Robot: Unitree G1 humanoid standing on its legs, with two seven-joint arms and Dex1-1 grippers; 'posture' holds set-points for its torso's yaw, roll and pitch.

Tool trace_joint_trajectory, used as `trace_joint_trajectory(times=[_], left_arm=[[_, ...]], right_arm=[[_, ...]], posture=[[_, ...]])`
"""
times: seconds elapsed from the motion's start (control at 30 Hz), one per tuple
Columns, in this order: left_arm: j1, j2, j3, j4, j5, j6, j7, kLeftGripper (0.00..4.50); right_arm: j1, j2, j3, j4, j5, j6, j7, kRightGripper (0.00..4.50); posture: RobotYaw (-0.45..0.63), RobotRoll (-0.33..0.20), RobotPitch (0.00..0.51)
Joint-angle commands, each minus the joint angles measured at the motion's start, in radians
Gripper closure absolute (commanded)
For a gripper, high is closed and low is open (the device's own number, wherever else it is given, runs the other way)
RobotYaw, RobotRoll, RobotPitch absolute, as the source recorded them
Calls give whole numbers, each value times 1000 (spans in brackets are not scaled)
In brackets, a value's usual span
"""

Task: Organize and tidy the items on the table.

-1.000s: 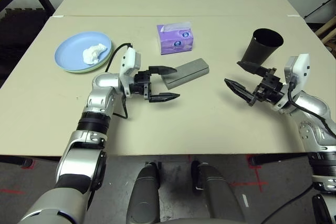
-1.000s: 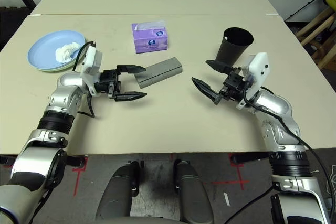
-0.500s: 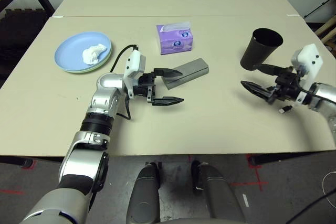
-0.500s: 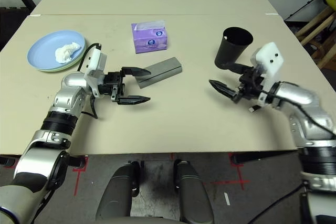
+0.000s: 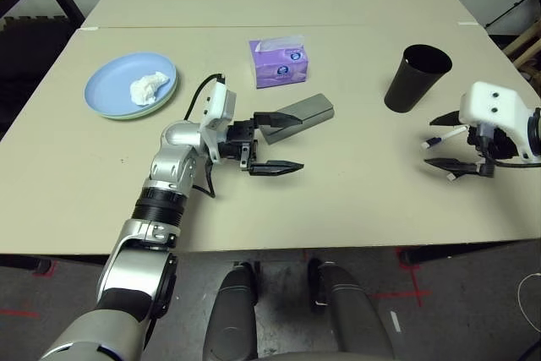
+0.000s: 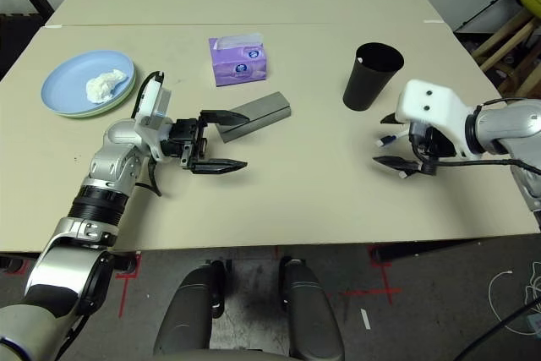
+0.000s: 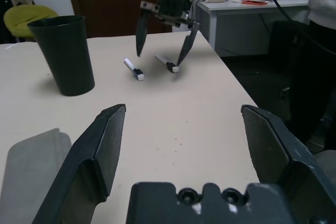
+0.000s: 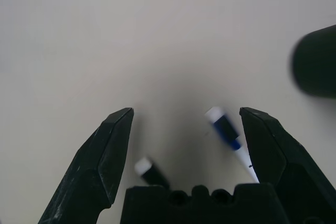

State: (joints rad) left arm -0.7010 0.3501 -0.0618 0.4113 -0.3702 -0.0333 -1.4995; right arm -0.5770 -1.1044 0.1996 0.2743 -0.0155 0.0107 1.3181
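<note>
Left eye view gives us the table (image 5: 355, 209) from above, with our two arms reaching over it. Our left gripper (image 5: 279, 141) points level across the table toward our right, its two black fingers spread wide with nothing between them. The far finger lies over the near end of the grey oblong glasses case (image 5: 308, 112), but does not touch it. The case lies flat and slanted, just in front of the purple tissue box (image 5: 280, 62), which stands a little farther back with a white tissue poking from its top.

At the left side, the light blue plate (image 5: 114, 86) sits on the pale green plate (image 5: 152, 110), of which a thin rim peeks out at the near edge. The crumpled white tissue wad (image 5: 147, 88) rests on the blue plate, toward its right side.

At the right, the tall black cup (image 5: 416, 79) stands upright, mouth open, nothing visible inside. Just beside it, nearer to us, our right gripper (image 5: 452, 141) hangs over the table with its fingers wide apart and empty. In the left wrist view two white pens lie on the table under those fingers, the first white pen (image 7: 133, 69) nearer the cup and the second white pen (image 7: 166, 62) just beside it, both with dark tips
</note>
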Motion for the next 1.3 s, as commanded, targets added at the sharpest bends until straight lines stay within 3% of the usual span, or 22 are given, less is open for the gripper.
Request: trace_joint_trajectory(times=[0.03, 0.43, 1.07, 1.17, 1.3], left_arm=[[13, -1, -16, -24, -8, 3, 0, 20], [-4, 25, -7, -6, -2, 1, 8, 20], [1, 36, -9, -26, -1, 17, 26, 20], [2, 37, -8, -28, -1, 17, 28, 0], [2, 39, -8, -30, -1, 17, 31, 0]], right_arm=[[-63, -18, 59, 99, -98, -114, 56, 0], [-212, 13, 157, 311, -262, -402, 131, 0], [-242, 61, 180, 367, -349, -495, 131, 0], [-252, 62, 184, 381, -365, -515, 132, 633], [-264, 60, 195, 397, -380, -538, 138, 2081]], posture=[[20, 0, 236], [37, 0, 252], [58, 0, 257], [61, 0, 258], [62, 0, 259]])
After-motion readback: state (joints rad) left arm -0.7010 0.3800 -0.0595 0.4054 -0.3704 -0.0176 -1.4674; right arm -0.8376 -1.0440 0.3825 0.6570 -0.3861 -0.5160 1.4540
